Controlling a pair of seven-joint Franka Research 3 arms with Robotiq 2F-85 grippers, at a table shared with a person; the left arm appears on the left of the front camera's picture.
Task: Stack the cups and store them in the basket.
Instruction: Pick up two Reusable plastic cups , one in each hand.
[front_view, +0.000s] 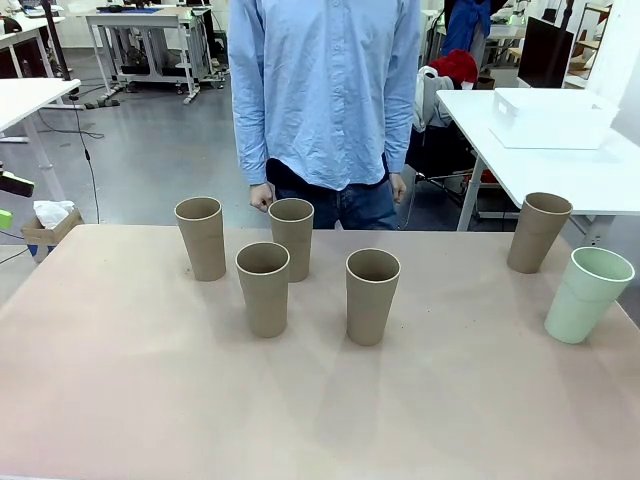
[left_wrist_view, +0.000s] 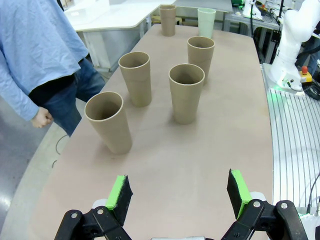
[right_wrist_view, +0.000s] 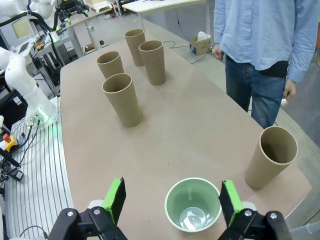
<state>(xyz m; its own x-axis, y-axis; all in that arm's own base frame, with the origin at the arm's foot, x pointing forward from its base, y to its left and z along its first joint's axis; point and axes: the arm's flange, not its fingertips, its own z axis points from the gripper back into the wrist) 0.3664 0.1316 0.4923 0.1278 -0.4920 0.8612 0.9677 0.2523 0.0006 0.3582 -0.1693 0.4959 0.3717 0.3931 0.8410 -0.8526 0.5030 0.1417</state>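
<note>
- Looking along my right gripper (right_wrist_view: 172, 200), I see its fingers spread wide and holding nothing. The green cup (right_wrist_view: 193, 204) stands upright straight ahead, nearest this arm.
- My left gripper (left_wrist_view: 179, 195) is wide open too. The brown cups (left_wrist_view: 186, 92) stand farther ahead.
- Every cup is empty, and none are stacked.
- The white basket (front_view: 552, 118) sits on another table (front_view: 600, 170), well apart.

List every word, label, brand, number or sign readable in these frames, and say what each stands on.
No text can be read.
Five matte tan-brown tapered tumblers: plain, no print.
Pale mint-green tapered tumbler: plain, no print.
Large white rectangular plastic basket: no marking visible.
Small screen far behind the table: too small and blurred to read.
</note>
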